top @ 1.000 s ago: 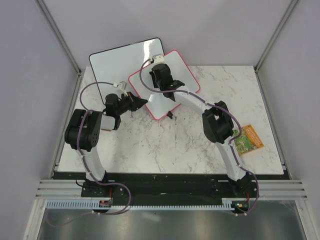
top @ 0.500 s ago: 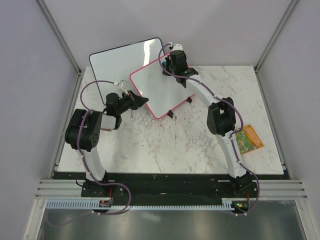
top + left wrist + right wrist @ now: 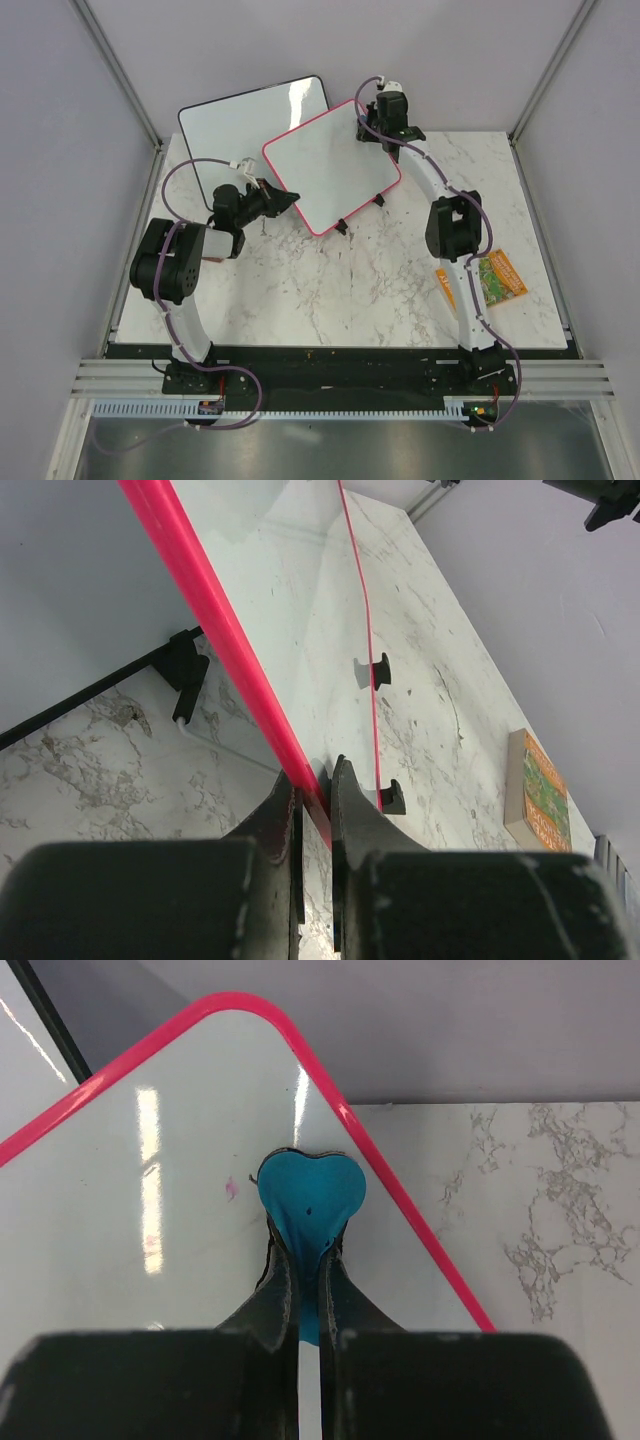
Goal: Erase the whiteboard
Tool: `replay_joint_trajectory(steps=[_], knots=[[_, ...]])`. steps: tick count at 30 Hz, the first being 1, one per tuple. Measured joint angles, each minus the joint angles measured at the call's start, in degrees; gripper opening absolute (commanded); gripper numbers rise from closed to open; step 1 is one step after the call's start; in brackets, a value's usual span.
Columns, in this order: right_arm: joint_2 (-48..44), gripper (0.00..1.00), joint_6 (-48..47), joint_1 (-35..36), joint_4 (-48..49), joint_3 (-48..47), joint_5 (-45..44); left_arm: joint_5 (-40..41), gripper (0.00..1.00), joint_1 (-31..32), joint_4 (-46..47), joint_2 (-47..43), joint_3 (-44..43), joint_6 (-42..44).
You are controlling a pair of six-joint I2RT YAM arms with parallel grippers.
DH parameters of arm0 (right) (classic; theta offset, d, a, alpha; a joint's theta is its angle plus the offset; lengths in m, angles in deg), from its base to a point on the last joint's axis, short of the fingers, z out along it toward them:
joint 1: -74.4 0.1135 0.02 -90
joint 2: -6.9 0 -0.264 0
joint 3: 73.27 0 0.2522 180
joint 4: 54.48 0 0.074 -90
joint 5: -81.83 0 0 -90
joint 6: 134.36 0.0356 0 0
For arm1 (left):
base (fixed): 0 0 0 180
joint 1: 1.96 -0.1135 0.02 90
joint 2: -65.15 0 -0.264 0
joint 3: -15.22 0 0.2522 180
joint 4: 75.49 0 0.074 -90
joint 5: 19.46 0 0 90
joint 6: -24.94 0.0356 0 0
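The pink-framed whiteboard point(image 3: 330, 165) lies tilted at the back middle of the table, its small black feet point(image 3: 340, 228) at the near edge. Its white face shows no writing in the top view; a small pink smudge point(image 3: 231, 1189) remains near its far corner. My left gripper point(image 3: 282, 203) is shut on the board's pink frame point(image 3: 215, 630) at the middle of its left edge. My right gripper point(image 3: 368, 131) is shut on a blue heart-shaped eraser point(image 3: 310, 1198) and presses it on the board point(image 3: 130, 1220) at its far right corner.
A larger black-framed whiteboard point(image 3: 240, 120) lies behind the pink one at the back left. A green and orange booklet point(image 3: 492, 278) lies near the right edge of the marble table point(image 3: 340, 290); it also shows in the left wrist view point(image 3: 540, 795).
My right gripper has swept with the eraser from the middle of the pink board up to its far right corner. The left gripper has kept its hold.
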Motion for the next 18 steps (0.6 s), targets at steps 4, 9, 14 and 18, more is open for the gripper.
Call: replay_joint_trajectory(steps=[4, 9, 14, 18], knots=[[-0.52, 0.00, -0.35, -0.61, 0.79, 2.25, 1.90, 0.00, 0.02, 0.09, -0.02, -0.17, 0.00, -0.02], [-6.62, 0.00, -1.73, 0.15, 5.92, 14.25, -0.37, -0.22, 0.02, 0.24, -0.20, -0.46, 0.00, 0.37], [-15.23, 0.00, -2.71, 3.65, 13.31, 31.06, -6.58, -0.48, 0.02, 0.22, -0.68, -0.48, 0.02, 1.16], [-18.29, 0.00, -4.15, 8.20, 15.15, 36.92, -12.94, -0.37, 0.02, 0.11, -1.22, -0.48, 0.04, 1.25]])
